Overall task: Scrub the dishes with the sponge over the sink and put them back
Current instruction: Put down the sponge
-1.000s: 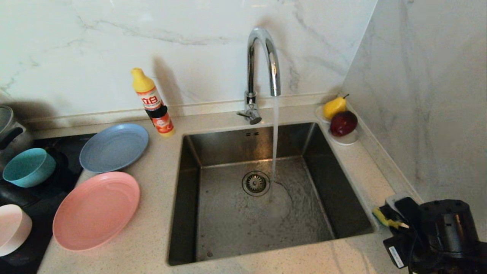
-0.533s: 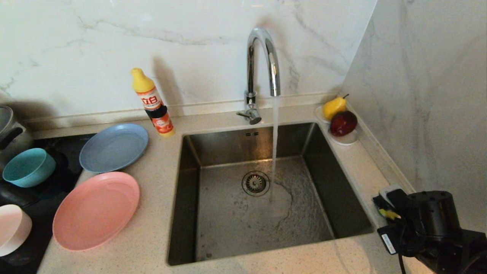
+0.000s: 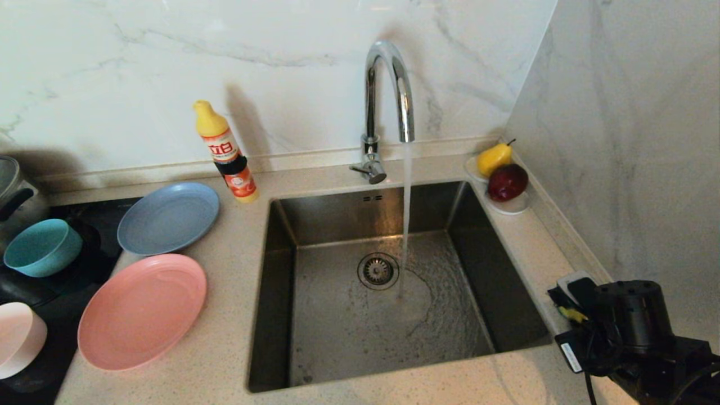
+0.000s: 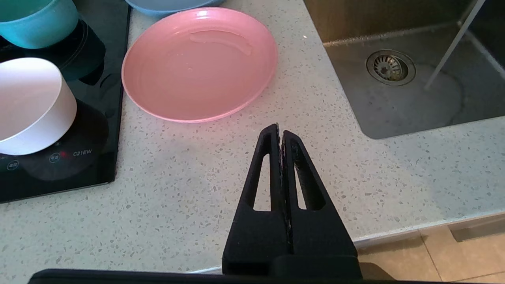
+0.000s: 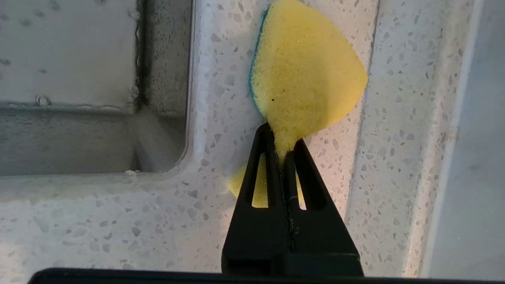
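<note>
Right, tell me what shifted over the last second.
The right claw, shut on the sponge, has slid with its arm along the counter beside the sink, away from the robot and a little toward the basin. Nothing was released. The pink plate, the left claw and the running faucet stayed put.

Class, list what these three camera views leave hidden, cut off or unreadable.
- Sponge: head view, mostly behind the right gripper.
- Pale pink bowl: head view, cut by the picture's left edge.
- Steel pot: head view, mostly beyond the left edge.
- Bottle label: too small to read.
</note>
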### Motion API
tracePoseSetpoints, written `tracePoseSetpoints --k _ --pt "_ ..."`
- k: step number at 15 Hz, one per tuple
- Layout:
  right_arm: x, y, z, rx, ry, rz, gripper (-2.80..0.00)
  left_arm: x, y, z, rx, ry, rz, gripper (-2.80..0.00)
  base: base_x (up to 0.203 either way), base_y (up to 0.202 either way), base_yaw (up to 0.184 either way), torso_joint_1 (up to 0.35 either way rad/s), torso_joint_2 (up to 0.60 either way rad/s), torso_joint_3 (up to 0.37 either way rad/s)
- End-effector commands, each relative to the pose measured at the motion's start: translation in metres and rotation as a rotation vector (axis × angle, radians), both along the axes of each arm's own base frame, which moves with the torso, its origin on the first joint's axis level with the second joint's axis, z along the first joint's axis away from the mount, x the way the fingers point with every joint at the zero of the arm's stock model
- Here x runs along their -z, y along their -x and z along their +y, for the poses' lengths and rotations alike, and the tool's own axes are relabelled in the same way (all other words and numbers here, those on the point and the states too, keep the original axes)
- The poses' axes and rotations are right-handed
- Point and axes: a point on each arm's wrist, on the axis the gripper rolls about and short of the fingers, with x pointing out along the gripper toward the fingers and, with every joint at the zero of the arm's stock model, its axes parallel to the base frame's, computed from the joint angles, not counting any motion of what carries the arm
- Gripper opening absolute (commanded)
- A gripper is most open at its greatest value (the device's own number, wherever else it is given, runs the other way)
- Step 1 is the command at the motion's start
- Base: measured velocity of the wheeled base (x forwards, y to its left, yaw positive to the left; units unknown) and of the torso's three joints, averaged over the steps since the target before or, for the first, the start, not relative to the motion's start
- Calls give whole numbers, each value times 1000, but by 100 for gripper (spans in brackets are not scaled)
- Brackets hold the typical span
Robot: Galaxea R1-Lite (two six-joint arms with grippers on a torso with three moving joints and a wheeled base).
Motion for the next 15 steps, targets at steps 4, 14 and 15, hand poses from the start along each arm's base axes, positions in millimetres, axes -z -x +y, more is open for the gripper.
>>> tracePoseSetpoints --k 4,14,15 --pt "-3 -1 2 -1 -9 -19 0 0 0 0 0 -1 1 -280 0 0 0 0 0 0" --pt "-5 3 4 58 -129 -41 0 0 0 0 0 -1 0 -280 0 0 0 0 0 0" --pt "-4 4 4 75 -150 -26 0 0 0 0 0 -1 1 -280 0 0 0 0 0 0"
